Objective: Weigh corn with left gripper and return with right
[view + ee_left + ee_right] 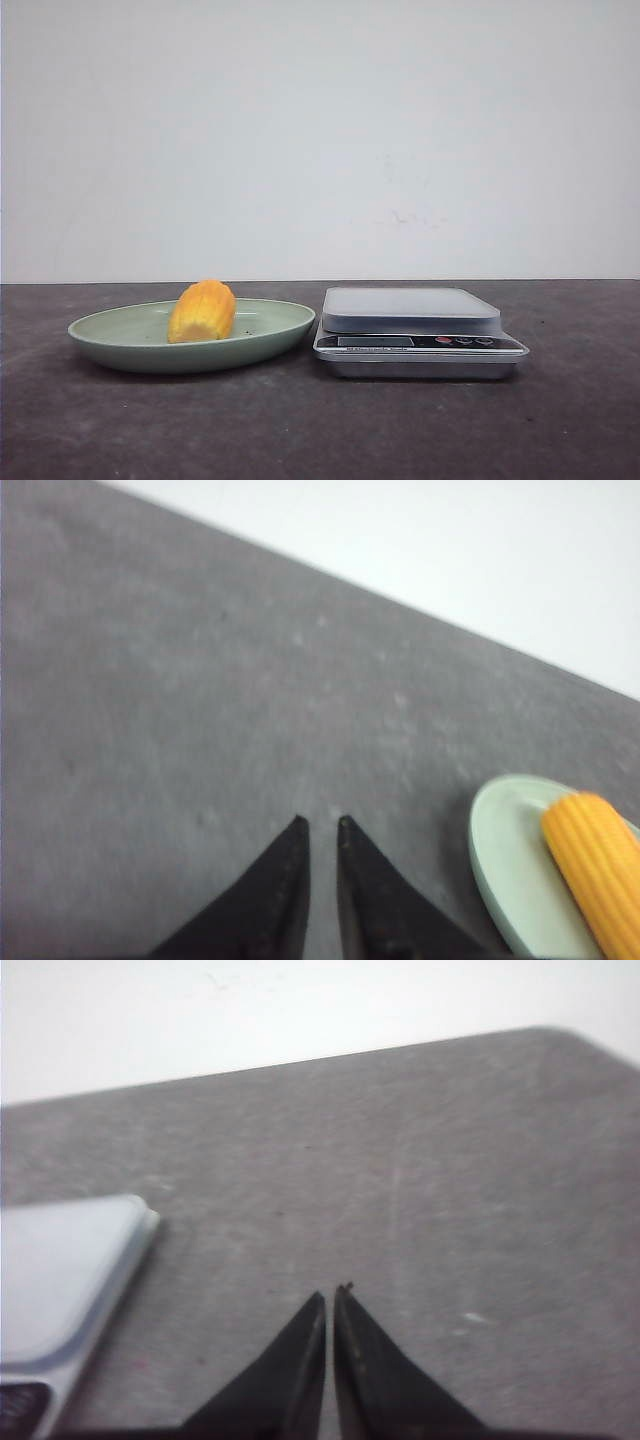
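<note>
The corn point(203, 311), a short yellow-orange cob piece, lies on the green plate point(120, 335) at the left of the table. It also shows in the left wrist view point(595, 865), on the plate point(510, 865). The silver kitchen scale point(415, 331) stands just right of the plate, its platform bare. My left gripper point(321, 822) is shut and empty, a thin slit between its jaws, over bare table left of the plate. My right gripper point(331, 1290) is shut and empty over bare table right of the scale point(60, 1260). Neither gripper shows in the front view.
The table is a dark grey mat point(320, 430) with a white wall behind it. The scale's display and buttons point(460, 341) face the front. Nothing else stands on the table.
</note>
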